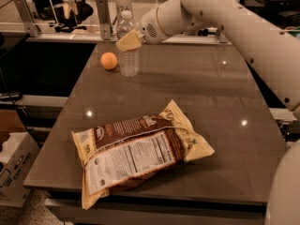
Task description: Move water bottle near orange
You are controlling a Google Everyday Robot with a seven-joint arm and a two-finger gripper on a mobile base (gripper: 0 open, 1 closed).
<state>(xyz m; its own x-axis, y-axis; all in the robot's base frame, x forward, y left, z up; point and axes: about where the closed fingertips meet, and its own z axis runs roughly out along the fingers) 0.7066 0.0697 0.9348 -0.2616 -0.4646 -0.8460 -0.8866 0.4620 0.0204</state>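
The water bottle stands upright on the dark table, clear with a white cap. The orange lies just left of it, a small gap between them. My gripper reaches in from the right and is shut on the bottle's upper body, its cream fingers across the front of the bottle. The white arm runs off to the upper right.
A large brown and cream snack bag lies flat on the near half of the table. Metal posts and a rail run behind the table's far edge. A cardboard box sits on the floor at the left.
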